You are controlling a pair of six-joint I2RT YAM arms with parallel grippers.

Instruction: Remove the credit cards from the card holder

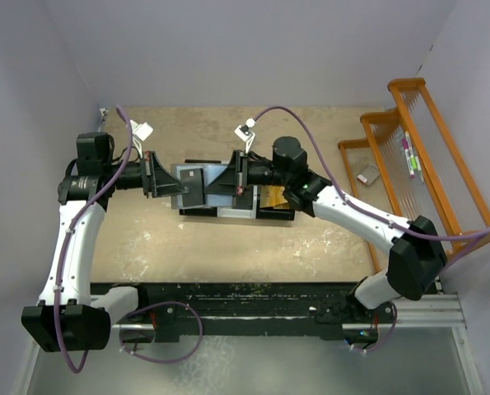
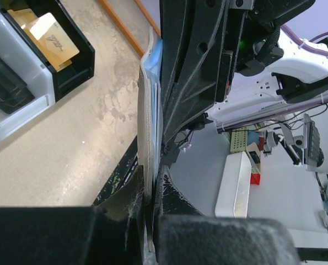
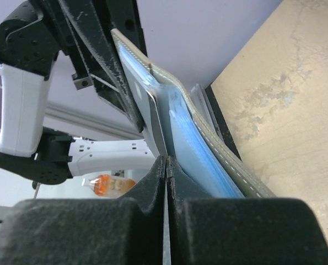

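At centre left of my overhead view, the left gripper [image 1: 170, 177] pinches the flat blue-grey bifold card holder [image 1: 216, 183] by its edge, jaws almost closed. Just right, the right gripper [image 1: 230, 176] is clamped on a thin dark grey credit card [image 3: 154, 118] in its pocket, over a black-and-white compartment tray [image 1: 228, 212].

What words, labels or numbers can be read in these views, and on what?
Orange-gold card in the black bin tray: a dark script mark, too blurred to read.
Nothing else shows legible text.
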